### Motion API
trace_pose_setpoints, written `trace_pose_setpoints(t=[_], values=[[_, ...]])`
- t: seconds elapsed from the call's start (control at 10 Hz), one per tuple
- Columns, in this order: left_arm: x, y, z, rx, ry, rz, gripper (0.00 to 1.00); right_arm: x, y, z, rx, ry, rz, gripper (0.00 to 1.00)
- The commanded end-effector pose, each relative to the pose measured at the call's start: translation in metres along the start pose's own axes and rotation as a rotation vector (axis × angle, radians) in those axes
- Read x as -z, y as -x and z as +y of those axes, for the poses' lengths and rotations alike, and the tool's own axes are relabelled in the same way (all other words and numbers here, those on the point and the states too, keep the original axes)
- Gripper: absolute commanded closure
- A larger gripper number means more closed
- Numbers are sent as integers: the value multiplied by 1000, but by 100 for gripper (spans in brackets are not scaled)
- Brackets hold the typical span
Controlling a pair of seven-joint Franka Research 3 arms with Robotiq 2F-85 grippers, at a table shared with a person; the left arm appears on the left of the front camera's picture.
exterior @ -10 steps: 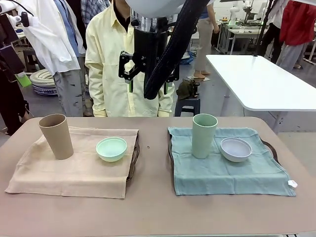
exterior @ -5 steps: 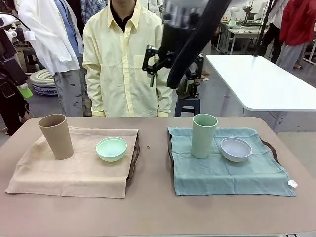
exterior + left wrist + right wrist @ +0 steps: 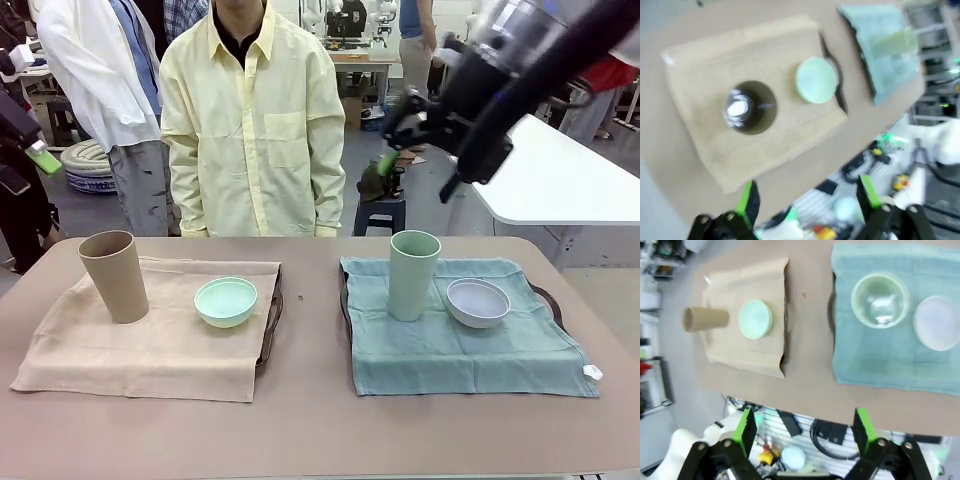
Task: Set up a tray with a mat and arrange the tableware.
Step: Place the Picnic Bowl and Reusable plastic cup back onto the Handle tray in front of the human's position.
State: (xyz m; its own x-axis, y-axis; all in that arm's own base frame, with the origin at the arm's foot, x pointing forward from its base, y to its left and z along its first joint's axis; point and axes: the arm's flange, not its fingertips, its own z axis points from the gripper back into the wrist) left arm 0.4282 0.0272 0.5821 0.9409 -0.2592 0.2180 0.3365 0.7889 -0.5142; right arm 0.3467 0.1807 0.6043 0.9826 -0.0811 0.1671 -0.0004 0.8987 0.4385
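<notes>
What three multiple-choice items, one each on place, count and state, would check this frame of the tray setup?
1. Where does the mint green bowl sit?
A. on the tan mat
B. on the teal mat
C. on the bare table

2. How many tumblers stand on the mats?
A. one
B. two
C. three

3. How is the right gripper?
A. shut on a bowl
B. shut on a tumbler
C. open, holding nothing

Key: 1 A, it rests beside the tan-brown tumbler; 2 B, that one plus the pale green tumbler; 3 C, its green pads stand wide apart above the table.
</notes>
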Motion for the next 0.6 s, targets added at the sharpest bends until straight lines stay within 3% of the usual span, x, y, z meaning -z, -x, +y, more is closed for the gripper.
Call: trace_pose_setpoints(t=[0.0,0.4,0.5], values=[[-4,-8,20,3,243,-31,0,-6,13,-41,10,-106,-46,0],[-16,14,49,-17,558,-110,0,-59,22,-120,33,-315,-102,0],[-39,34,67,-66,579,-88,0,-99,40,-173,82,-467,-137,0]])
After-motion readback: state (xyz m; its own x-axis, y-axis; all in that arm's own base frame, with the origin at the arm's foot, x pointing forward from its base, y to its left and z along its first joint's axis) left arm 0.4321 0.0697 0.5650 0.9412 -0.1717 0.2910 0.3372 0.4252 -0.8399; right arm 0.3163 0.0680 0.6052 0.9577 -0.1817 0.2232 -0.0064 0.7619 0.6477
